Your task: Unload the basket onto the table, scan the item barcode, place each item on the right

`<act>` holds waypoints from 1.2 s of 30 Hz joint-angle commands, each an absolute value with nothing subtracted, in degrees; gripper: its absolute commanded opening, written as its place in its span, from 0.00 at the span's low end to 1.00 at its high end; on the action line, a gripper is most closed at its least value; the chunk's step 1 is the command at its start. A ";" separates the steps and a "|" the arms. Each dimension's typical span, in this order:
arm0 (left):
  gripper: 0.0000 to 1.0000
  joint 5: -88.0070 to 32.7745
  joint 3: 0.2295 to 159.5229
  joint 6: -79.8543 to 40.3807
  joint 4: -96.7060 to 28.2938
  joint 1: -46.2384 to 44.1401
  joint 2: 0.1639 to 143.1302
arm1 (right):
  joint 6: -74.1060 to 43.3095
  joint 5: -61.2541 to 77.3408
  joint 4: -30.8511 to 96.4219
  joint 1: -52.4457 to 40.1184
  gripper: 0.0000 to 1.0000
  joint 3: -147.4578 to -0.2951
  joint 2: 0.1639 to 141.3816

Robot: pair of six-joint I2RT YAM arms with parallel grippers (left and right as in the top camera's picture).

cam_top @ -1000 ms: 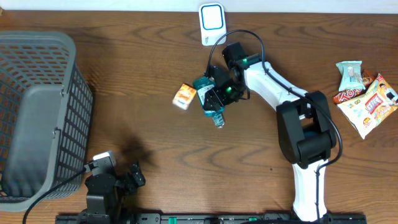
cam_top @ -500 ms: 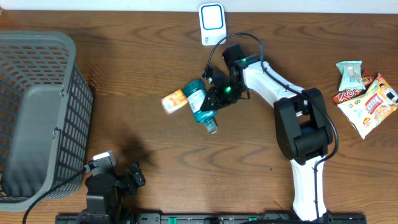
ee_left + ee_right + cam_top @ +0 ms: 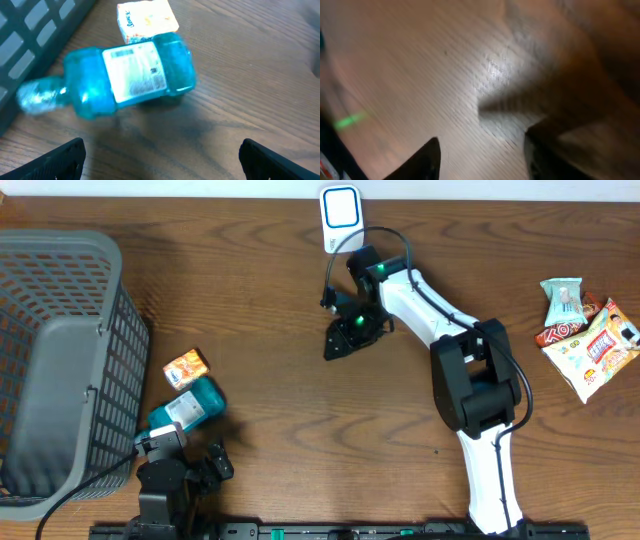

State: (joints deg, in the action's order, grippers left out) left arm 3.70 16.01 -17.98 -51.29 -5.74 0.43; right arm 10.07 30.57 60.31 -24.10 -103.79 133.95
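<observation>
A teal bottle (image 3: 188,408) with a white label lies on its side at the left of the table, next to the basket and just above my left arm. In the left wrist view the teal bottle (image 3: 125,75) lies ahead of my left gripper (image 3: 160,162), which is open and not touching it. A small orange box (image 3: 185,367) rests just beyond the bottle. My right gripper (image 3: 340,340) is at the table's middle, below a white, blue-edged scanner (image 3: 341,210). Its fingers stand apart over bare wood, so the right gripper (image 3: 482,160) is open and holds nothing.
A grey mesh basket (image 3: 60,370) fills the left side. Several snack packets (image 3: 590,330) lie at the right edge. The right arm's black cable loops above its wrist.
The teal bottle and orange box have gone from beside the right gripper across to the left, by the basket. The right gripper has let go and barely moved.
</observation>
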 commanded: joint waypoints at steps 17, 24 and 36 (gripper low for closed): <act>0.98 3.42 15.84 -17.21 -53.12 -5.87 0.36 | 17.43 57.41 52.05 -27.27 0.72 -105.91 132.03; 0.98 3.42 15.84 -17.21 -53.12 -5.87 0.36 | 17.15 54.61 36.80 -34.65 0.72 -105.91 133.91; 0.98 3.42 15.84 -17.21 -53.12 -5.87 0.36 | 14.72 48.07 22.31 -45.25 0.81 -105.91 137.14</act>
